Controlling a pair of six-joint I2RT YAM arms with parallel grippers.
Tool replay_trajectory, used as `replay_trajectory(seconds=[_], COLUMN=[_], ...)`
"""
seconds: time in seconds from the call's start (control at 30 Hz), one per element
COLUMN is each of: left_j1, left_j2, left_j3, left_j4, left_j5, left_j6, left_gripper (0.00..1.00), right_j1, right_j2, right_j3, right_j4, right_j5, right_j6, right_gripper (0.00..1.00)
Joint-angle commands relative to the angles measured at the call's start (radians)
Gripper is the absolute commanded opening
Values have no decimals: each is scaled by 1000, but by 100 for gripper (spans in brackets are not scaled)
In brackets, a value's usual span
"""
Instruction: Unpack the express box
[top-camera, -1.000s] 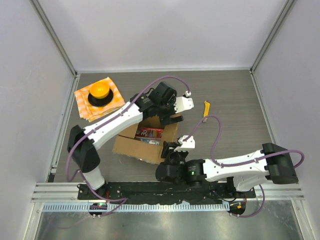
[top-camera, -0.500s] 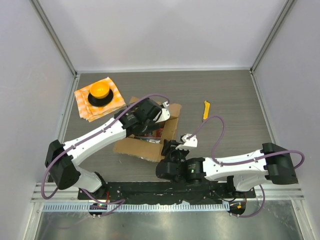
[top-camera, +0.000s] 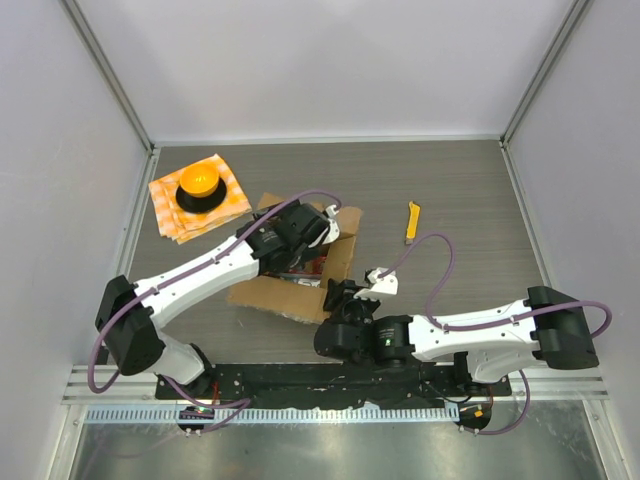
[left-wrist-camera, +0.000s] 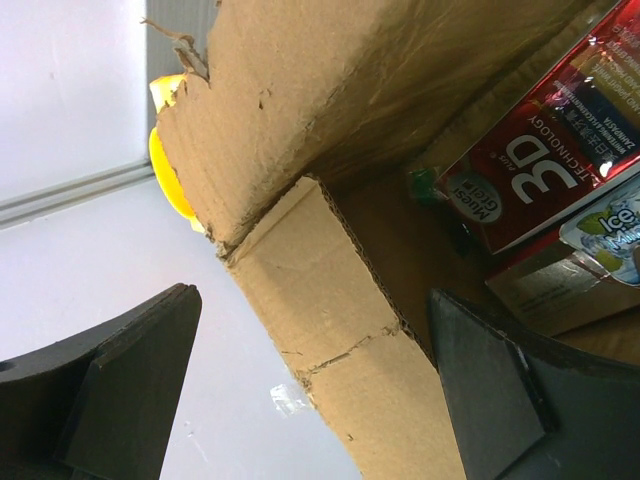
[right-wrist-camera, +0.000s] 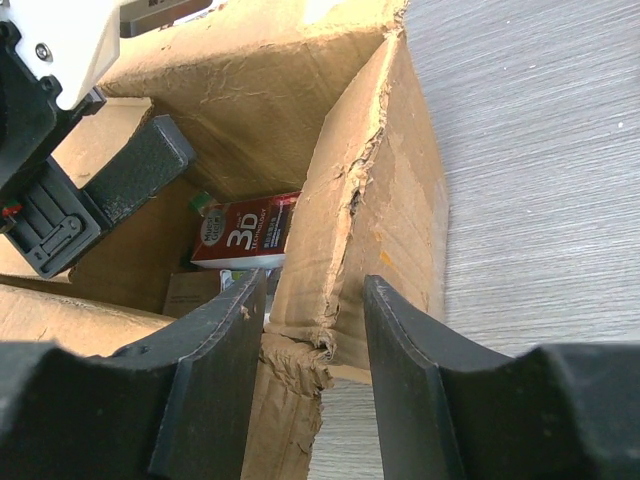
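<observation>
Brown express box (top-camera: 262, 293) is sitting centrally on the table (top-camera: 460, 200). The left gripper (top-camera: 308, 254) is reaching inside toward 11 o'clock, and the right gripper (top-camera: 340, 297) is lying low at its 5 o'clock corner. Left wrist: fingers (left-wrist-camera: 130, 390) are gaping wide, with a box wall between them. Right wrist: fingers (right-wrist-camera: 215, 380) are clamping the torn side.

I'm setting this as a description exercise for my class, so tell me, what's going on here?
Two robot arms are working on the express box, which already lies open. The left end effector is inside it, jaws wide open either side of a cardboard wall, near a red packet. The right end effector straddles a torn side wall; whether it pinches it is unclear. The packet is not yet out.
</observation>
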Motion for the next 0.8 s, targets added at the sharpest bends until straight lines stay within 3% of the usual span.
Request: replay_trajectory(seconds=[0.0,0.3,0.77], left_j1=[-8,-15,12], left_j2=[-35,-93,-144], left_j3=[25,79,13], left_j4=[28,-10,30], left_j5=[-109,-173,-229], left_j6=[59,105,179], left_gripper=[100,100,100], right_j1=[-9,-9,-7], right_j2=[21,8,-18], right_j3=[-55,-70,-95], right_j4=[-83,-69,-38], right_j5=[-109,-118,-129], right_j6=[20,20,0], right_gripper=[48,47,45])
